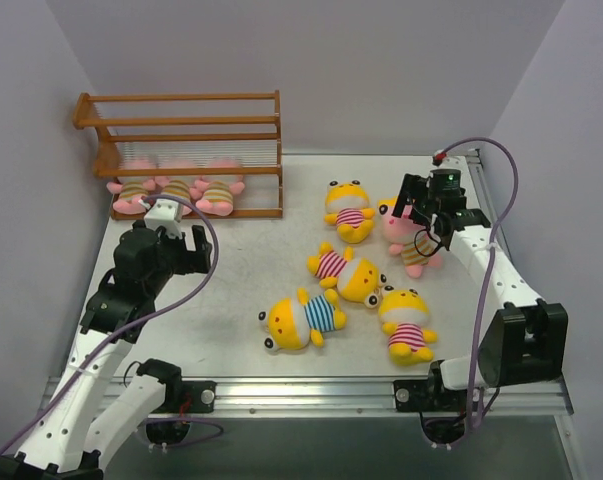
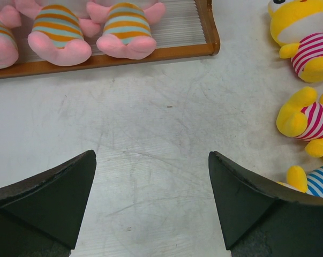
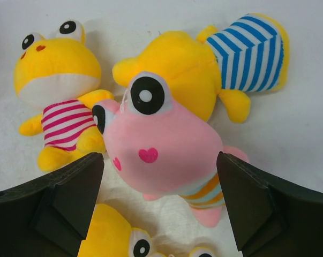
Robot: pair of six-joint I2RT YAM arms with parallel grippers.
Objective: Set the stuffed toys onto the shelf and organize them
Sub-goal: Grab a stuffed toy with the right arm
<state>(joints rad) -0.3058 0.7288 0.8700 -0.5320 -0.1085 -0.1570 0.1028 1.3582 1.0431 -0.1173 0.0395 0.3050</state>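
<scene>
Top camera looks down from high behind the near edge over the whole counter; wrist cameras sit close above it, the left sharing the shelf

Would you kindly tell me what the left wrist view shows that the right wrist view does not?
Only the left wrist view: the shelf, with three pink toys on its bottom tier, and the open left hand over bare table.
Only the right wrist view: another pink toy lying between the fingers of the open right hand, untouched.
Both: yellow toys in pink-striped and blue-striped shirts lying on the table. I cannot tell whether they are the same ones.
</scene>
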